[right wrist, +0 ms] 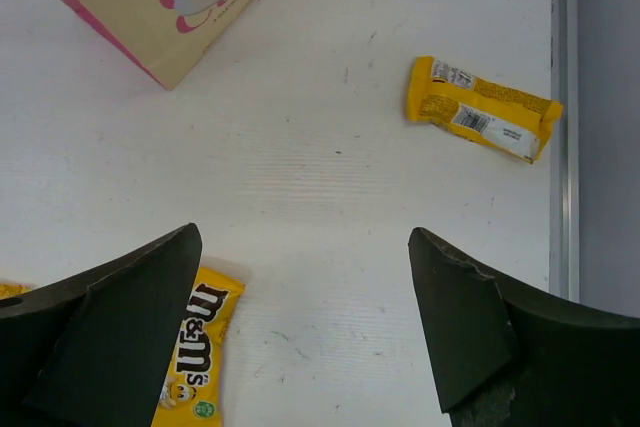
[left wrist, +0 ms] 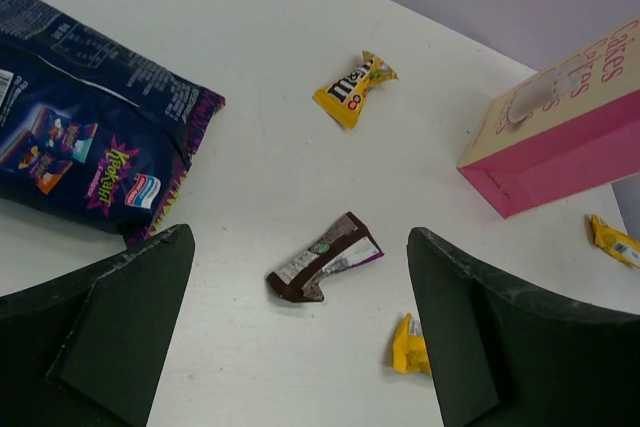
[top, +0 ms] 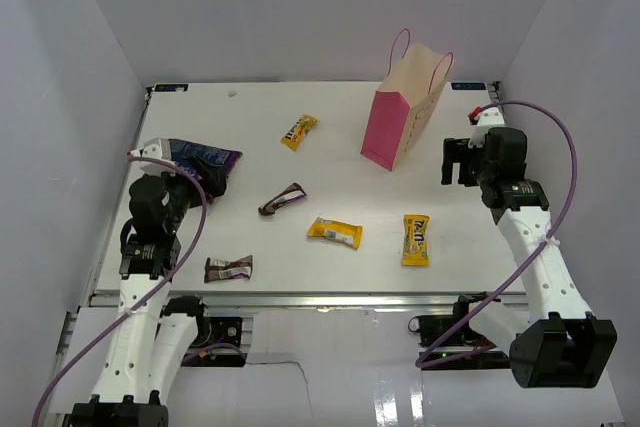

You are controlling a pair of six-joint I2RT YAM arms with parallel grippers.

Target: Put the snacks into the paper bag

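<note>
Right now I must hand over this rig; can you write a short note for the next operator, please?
Left claw open and empty, near the blue snack bag at far left.
Right claw open and empty, beside the paper bag, upright at far right.
Loose on the table: four yellow packets, two brown bars, the blue snack bag.
Done: nothing visibly bagged.
Left: all seven snacks.
</note>
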